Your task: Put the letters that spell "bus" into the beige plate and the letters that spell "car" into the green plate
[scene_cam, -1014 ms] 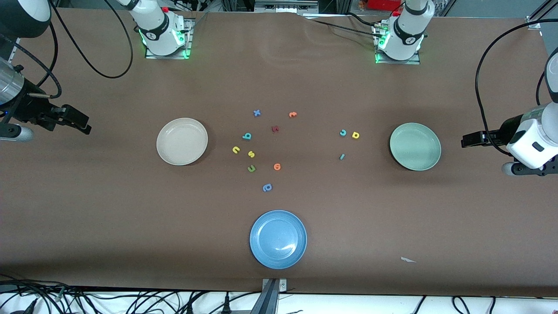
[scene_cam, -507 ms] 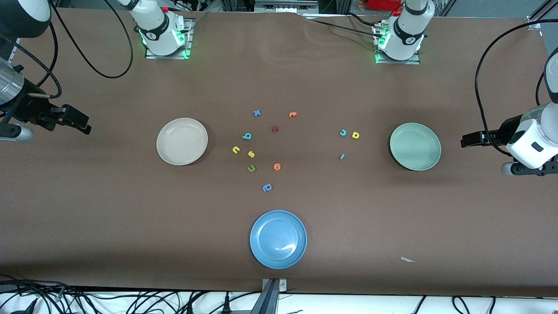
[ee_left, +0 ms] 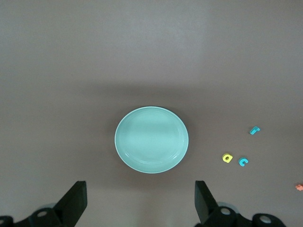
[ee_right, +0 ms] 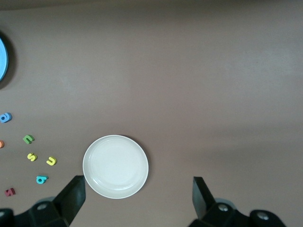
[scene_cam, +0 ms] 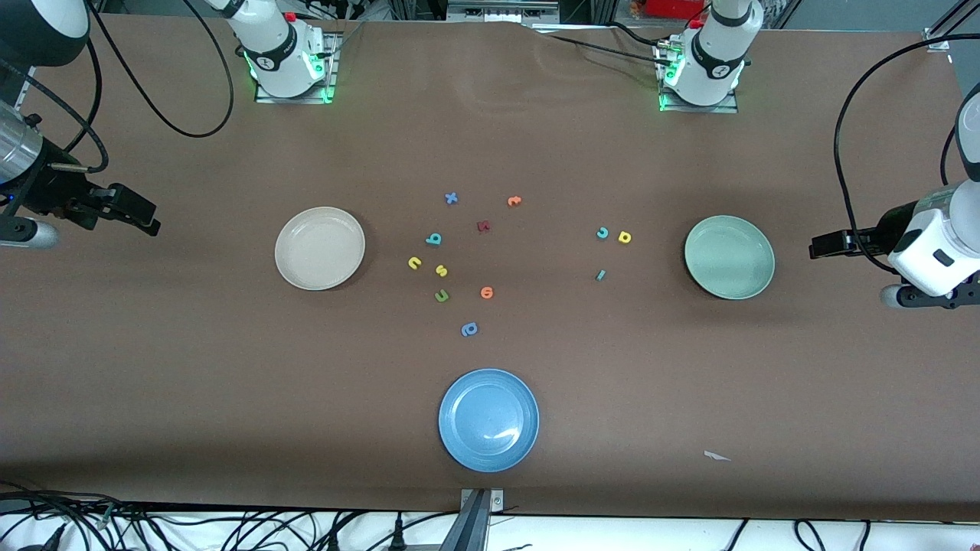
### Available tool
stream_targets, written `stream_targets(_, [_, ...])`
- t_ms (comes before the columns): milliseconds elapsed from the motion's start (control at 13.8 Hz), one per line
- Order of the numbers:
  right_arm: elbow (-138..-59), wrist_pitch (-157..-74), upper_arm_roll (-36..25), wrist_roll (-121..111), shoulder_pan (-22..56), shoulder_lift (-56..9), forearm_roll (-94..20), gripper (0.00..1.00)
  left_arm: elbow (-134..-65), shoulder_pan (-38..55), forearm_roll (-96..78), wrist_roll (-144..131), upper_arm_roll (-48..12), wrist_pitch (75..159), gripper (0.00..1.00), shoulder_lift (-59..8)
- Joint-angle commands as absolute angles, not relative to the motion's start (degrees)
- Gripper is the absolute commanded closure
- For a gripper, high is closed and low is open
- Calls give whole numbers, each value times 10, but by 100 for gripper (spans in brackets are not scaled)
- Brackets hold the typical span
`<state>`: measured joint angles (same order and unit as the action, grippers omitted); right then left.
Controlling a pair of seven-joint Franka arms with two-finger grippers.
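The beige plate [scene_cam: 319, 248] [ee_right: 115, 166] lies toward the right arm's end, the green plate [scene_cam: 729, 256] [ee_left: 151, 139] toward the left arm's end. Beside the beige plate lie the teal "b" [scene_cam: 435, 239], yellow "u" [scene_cam: 414, 263] and yellow "s" [scene_cam: 441, 270]. Beside the green plate lie the teal "c" [scene_cam: 602, 233], yellow "a" [scene_cam: 625, 237] and thin teal "r" [scene_cam: 600, 275]. My right gripper [scene_cam: 147, 218] [ee_right: 137, 202] hangs open and empty, high over the table's end past the beige plate. My left gripper [scene_cam: 818, 246] [ee_left: 140, 204] hangs open and empty past the green plate.
A blue plate [scene_cam: 488, 419] sits near the front edge. Other letters lie in the middle: green "u" [scene_cam: 442, 295], an orange one [scene_cam: 486, 292], a blue rounded one [scene_cam: 469, 329], blue "x" [scene_cam: 451, 198], another orange one [scene_cam: 514, 201], a dark red one [scene_cam: 483, 226].
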<state>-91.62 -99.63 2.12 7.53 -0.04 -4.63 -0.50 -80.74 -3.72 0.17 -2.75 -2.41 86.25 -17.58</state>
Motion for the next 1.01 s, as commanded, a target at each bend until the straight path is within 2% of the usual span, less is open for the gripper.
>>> stream_targets(0, [-925,-999,28,76,-8,-39,0,0,-819,-34,13,-21,-23,859,0,-163])
stream_targets(942, [-925,-984,30,52,-8,-35,4,0,-819,-34,13,-21,-23,859,0,-163])
